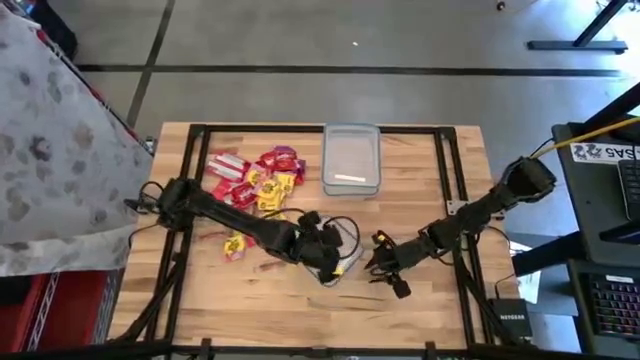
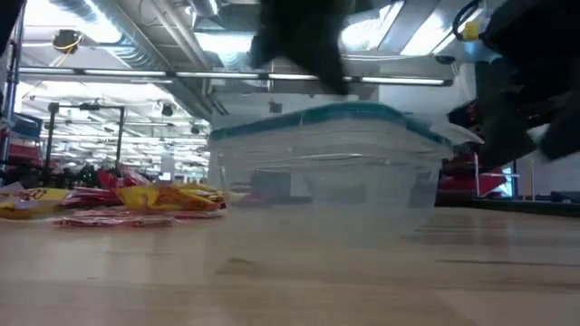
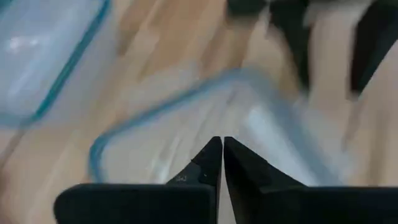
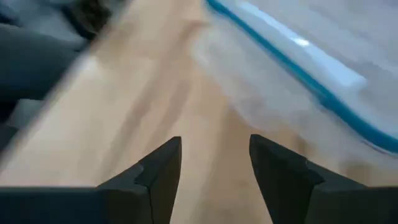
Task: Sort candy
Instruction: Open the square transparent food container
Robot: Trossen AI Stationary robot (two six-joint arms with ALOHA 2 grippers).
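From above, the candy (image 1: 255, 180) lies in a loose red and yellow pile on the tabletop (image 1: 420, 310) toward its far left part, with one stray packet (image 1: 234, 246) nearer the front edge. A clear tub (image 1: 351, 160) stands at the middle of the far edge, a pale strip on its floor. The left pincer (image 1: 333, 262) and the right pincer (image 1: 385, 272) both sit low near the middle of the front half, close together, around a small clear container that is mostly hidden under them.

At tabletop height, a clear tub with a teal rim (image 2: 331, 163) fills the centre, the sweets off to one side behind it.

The left wrist view shows the left pincer's fingers (image 3: 202, 168) pressed together with nothing between them, just above the second container's rim (image 3: 161, 112).

The right wrist view shows the right pincer (image 4: 214, 165) with its fingers apart, empty over bare wood beside a teal-edged tub.

My reading is that no sweet is in hand yet: the arms seem to be placing a container. Next comes the right pincer's move back from the small container.
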